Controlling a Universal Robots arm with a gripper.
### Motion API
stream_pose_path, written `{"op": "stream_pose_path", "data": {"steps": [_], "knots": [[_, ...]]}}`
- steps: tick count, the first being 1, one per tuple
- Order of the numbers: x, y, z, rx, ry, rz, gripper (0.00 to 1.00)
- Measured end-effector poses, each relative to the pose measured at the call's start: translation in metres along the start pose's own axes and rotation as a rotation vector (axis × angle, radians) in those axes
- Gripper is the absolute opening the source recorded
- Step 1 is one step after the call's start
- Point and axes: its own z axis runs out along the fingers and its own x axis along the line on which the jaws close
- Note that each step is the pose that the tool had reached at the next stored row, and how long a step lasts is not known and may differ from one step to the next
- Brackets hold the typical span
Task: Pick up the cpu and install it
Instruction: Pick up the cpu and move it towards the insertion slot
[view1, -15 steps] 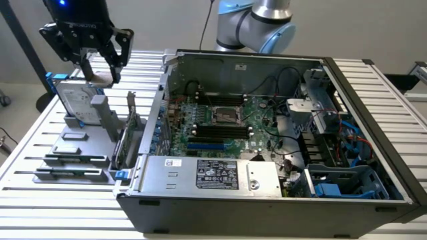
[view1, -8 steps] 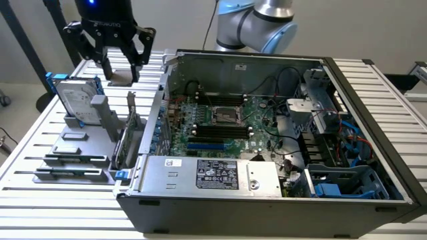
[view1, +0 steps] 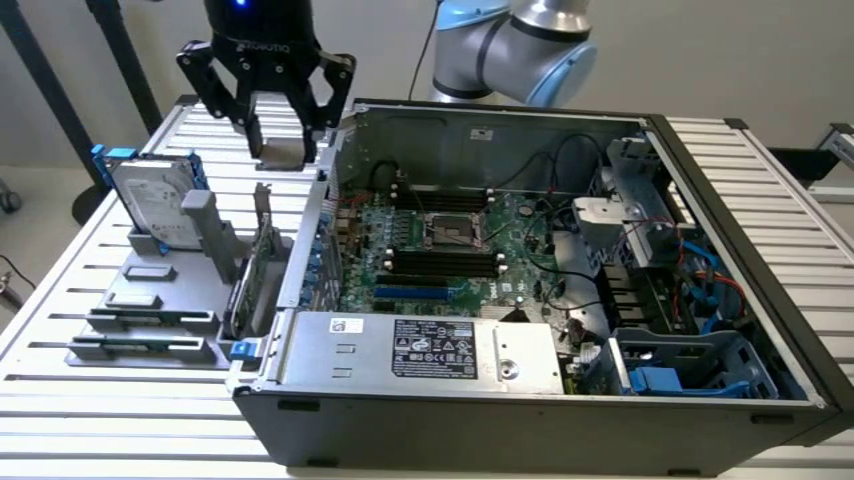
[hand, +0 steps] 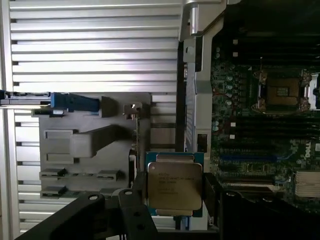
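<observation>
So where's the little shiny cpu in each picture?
Exterior view: the cpu hangs between the fingers, just off the exterior view's left side of the open computer case.
Wrist view: the cpu is close up, held between the fingers, beside the computer case.
Shared landmark: the empty socket inside the case.

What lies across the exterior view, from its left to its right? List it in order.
hard drive → cpu held in the pincer → motherboard socket → blue cables
</observation>
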Motion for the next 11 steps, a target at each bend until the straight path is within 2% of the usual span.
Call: {"op": "stream_pose_path", "data": {"steps": [11], "knots": [[-0.05, 0.0077, -0.0026, -0.0001, 0.0, 0.0, 0.55]]}}
